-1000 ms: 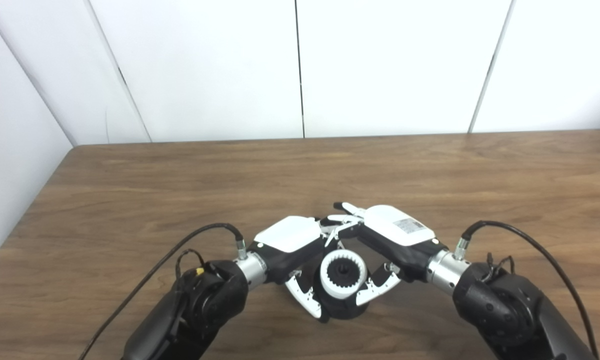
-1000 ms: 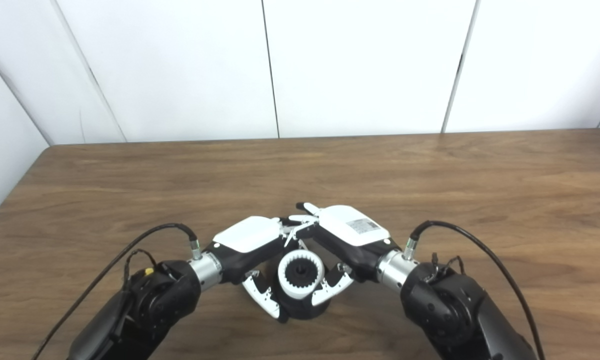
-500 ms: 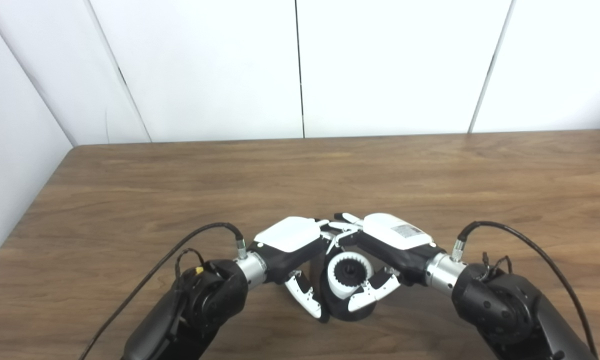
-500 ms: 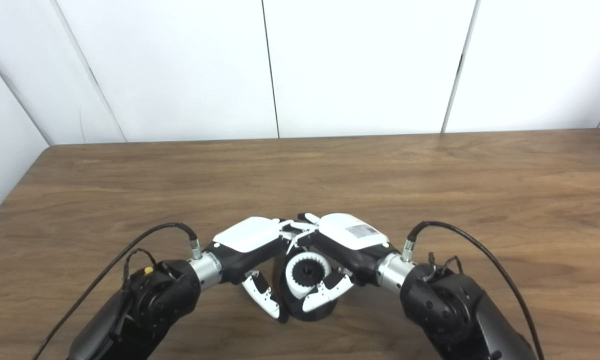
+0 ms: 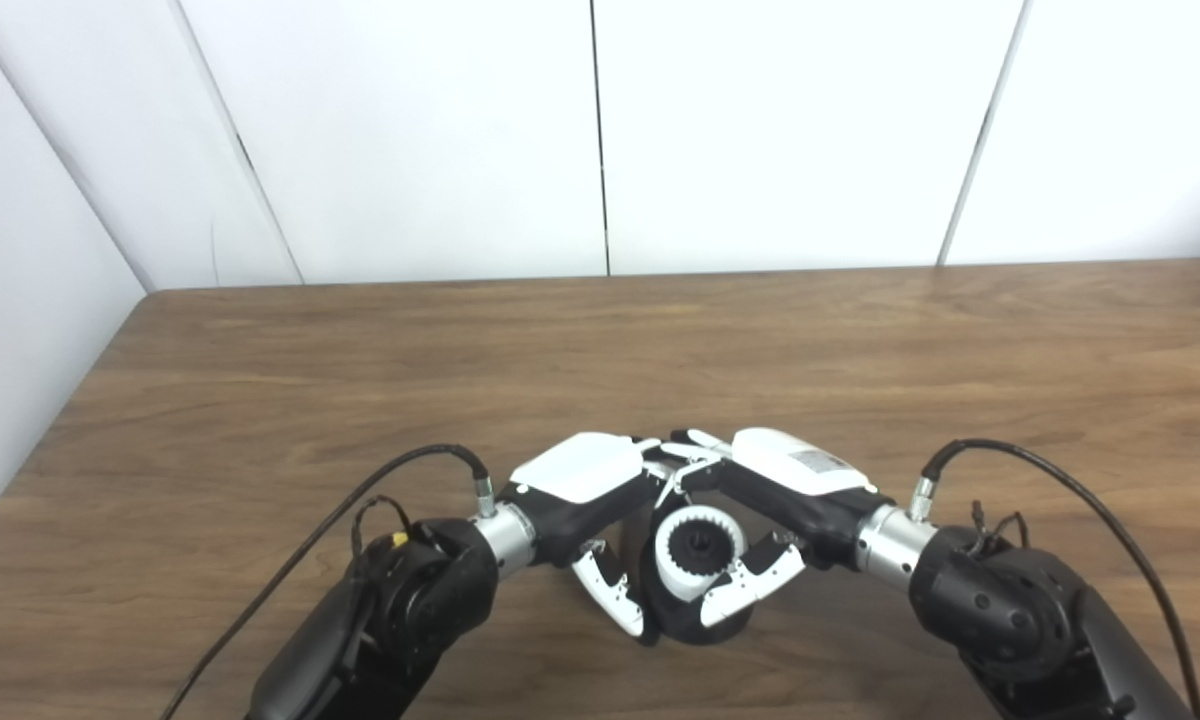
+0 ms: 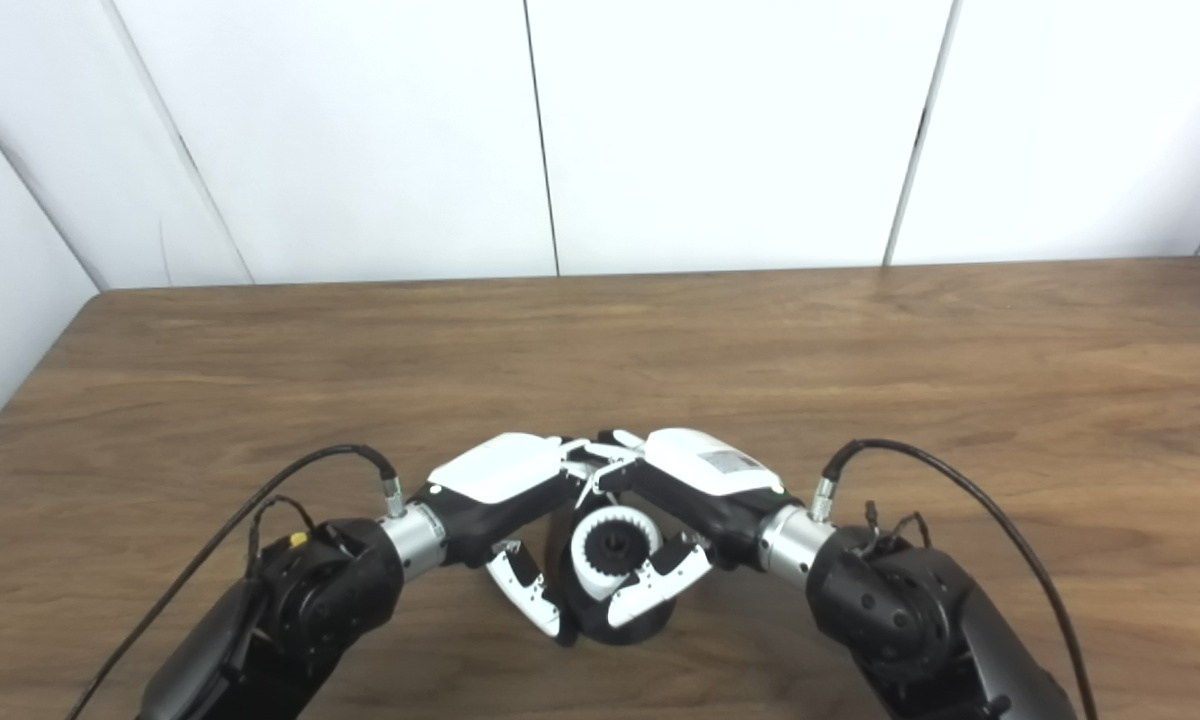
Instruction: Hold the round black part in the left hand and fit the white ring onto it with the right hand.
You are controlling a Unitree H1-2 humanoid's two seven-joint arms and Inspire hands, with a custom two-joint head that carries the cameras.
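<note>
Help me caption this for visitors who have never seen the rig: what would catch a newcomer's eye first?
First, the two robot hands meeting near the table's front edge, the left robot hand and right robot hand, their fingertips almost touching. Between them sits the white ring, toothed inside, on the round black part, with the right thumb across the ring's lower right. The wooden table and white wall panels are plain behind them.
</note>
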